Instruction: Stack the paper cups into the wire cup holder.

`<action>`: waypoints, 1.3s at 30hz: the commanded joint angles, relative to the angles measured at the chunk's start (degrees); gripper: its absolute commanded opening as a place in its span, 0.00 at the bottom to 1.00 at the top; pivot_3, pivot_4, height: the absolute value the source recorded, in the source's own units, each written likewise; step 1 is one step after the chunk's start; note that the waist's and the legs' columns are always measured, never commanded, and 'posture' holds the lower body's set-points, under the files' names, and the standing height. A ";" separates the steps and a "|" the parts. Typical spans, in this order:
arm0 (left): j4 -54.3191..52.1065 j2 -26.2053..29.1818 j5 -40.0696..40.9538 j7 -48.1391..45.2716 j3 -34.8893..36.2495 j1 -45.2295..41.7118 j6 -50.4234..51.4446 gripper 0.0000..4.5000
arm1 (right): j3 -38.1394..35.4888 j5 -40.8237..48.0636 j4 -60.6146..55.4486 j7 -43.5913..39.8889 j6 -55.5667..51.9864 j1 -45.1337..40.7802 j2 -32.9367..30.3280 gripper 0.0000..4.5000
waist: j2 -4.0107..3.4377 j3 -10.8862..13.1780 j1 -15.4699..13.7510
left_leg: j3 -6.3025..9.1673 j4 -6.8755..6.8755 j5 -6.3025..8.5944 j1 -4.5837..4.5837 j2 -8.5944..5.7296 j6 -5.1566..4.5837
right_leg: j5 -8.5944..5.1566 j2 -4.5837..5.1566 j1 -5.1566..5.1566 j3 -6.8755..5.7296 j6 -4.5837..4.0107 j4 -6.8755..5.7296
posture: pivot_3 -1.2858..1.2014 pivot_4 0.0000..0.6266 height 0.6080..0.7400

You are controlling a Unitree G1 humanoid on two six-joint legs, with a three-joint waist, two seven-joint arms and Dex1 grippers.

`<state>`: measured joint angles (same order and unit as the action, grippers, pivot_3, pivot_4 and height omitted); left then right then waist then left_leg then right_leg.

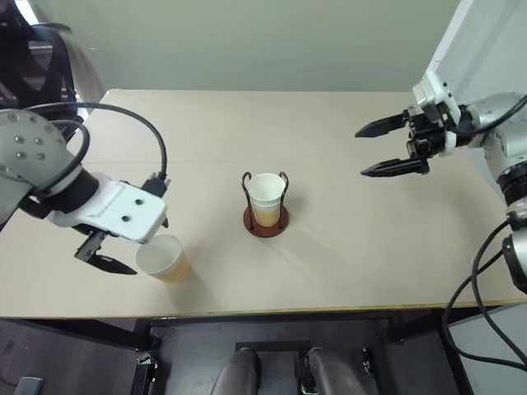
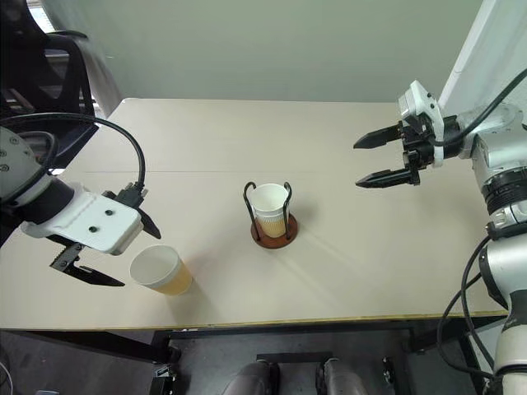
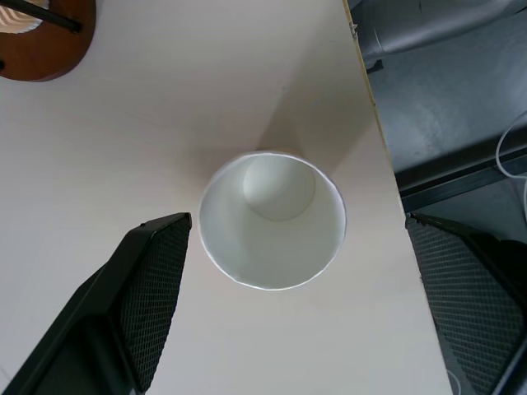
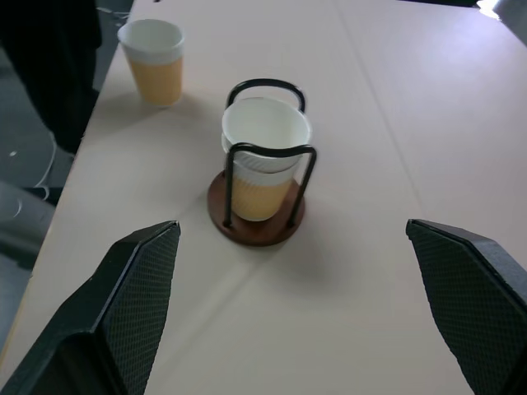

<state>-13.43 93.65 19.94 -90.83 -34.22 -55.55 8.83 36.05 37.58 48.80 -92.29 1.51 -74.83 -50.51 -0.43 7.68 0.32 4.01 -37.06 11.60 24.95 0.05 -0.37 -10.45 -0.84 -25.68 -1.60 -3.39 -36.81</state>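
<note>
Black fingers [image 3: 152,284] wide, nothing held

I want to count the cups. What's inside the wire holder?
Paper cups sit nested inside the wire cup holder; two rims show. The top cup's inside looks empty. Any further cup underneath is hidden.

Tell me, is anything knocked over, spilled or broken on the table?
Nothing stands out. One paper cup stands upright near the table's front edge under the open left claw, and the stacked cups sit straight in the wire cup holder. No spills or dents show.
</note>
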 commanded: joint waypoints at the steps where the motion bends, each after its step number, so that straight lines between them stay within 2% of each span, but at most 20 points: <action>1: -0.90 1.86 0.11 -1.67 4.73 1.58 0.51 0.99 | 3.90 3.53 -4.49 -0.21 2.59 0.03 -2.25 1.00 | 0.00 0.00 0.01 | 0.00 0.00 0.03 0.00 0.00 0.03 | 0.00 0.00 -0.02 0.00 -0.01 0.00 | 0.52 0.24 1.00; 7: -3.15 5.72 1.27 -1.67 9.53 7.71 0.40 0.99 | 8.20 5.17 -4.76 -0.21 3.62 -1.10 -3.07 1.00 | 0.01 -0.01 0.12 | 0.01 0.03 0.16 0.01 0.01 0.09 | -0.03 -0.01 -0.07 0.00 -0.04 0.01 | 0.52 0.24 1.00; 13: -5.20 11.98 3.25 -1.67 15.81 18.39 -0.26 0.99 | 10.98 6.05 -4.15 -0.21 4.05 -2.28 -2.91 1.00 | 0.02 -0.01 0.19 | 0.01 0.03 0.32 0.03 0.02 0.28 | -0.06 -0.02 -0.09 0.00 -0.09 0.00 | 0.52 0.24 1.00; 18: -4.18 13.69 1.62 -1.67 21.05 25.45 -1.31 0.99 | 11.59 6.33 -3.38 -0.21 4.66 -2.79 -2.25 1.00 | 0.04 -0.02 0.16 | 0.01 0.03 0.54 0.03 0.02 0.63 | -0.08 0.00 -0.08 0.01 -0.12 -0.02 | 0.52 0.24 1.00; 23: -3.50 11.86 -0.90 -1.13 25.20 30.24 -1.44 0.99 | 11.09 6.74 -2.64 -0.21 4.31 -3.28 -1.23 1.00 | 0.05 -0.03 0.18 | 0.00 0.02 0.61 0.02 0.02 0.75 | -0.10 0.00 -0.08 0.00 -0.15 -0.04 | 0.52 0.24 1.00; 28: -2.51 6.90 -6.58 1.15 27.38 32.23 -3.43 0.99 | 10.60 7.06 -2.36 -0.21 4.23 -3.32 -0.64 1.00 | 0.05 -0.03 0.16 | 0.01 0.03 0.70 0.00 0.03 0.89 | -0.18 -0.01 -0.11 -0.01 -0.28 -0.12 | 0.52 0.24 1.00; 39: -3.56 -5.01 -14.37 1.98 25.95 31.60 -3.02 0.99 | 10.03 6.60 -1.46 -0.21 4.84 -3.70 -0.10 1.00 | 0.04 -0.05 0.14 | 0.02 0.03 0.81 0.00 0.03 0.99 | -0.19 0.00 -0.16 -0.02 -0.31 -0.16 | 0.52 0.24 1.00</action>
<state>-16.74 88.63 6.55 -88.50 -9.29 -23.29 5.56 48.12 43.12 47.45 -92.29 5.75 -76.83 -50.20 -0.39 7.63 0.46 4.03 -37.03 12.41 24.95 0.08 0.63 -10.64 -0.84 -25.83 -1.62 -3.70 -36.97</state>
